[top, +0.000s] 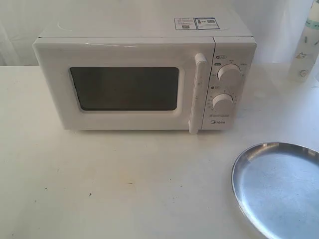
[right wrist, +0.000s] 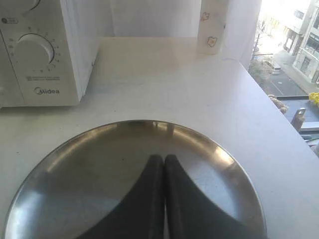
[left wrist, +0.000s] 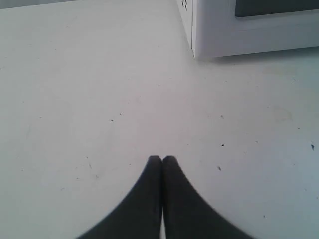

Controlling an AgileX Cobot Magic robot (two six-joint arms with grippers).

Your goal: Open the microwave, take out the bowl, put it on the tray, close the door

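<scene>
Door (top: 124, 89) shut, task not yet started.
Exterior: bowl unseen, presumably inside; tray (top: 279, 191) lies to the right. Left wrist: left tool (left wrist: 162, 159) pinched together over the surface (left wrist: 75, 99). Right wrist: right tool (right wrist: 164, 158) together above tray; tugging the handle (top: 197, 94) may drag the microwave (right wrist: 45, 64).

White table (top: 124, 184), pale white backdrop (top: 20, 20) behind, window (right wrist: 291, 64) beside table's edge, sunlit street (right wrist: 285, 85), buildings (right wrist: 306, 47)
</scene>
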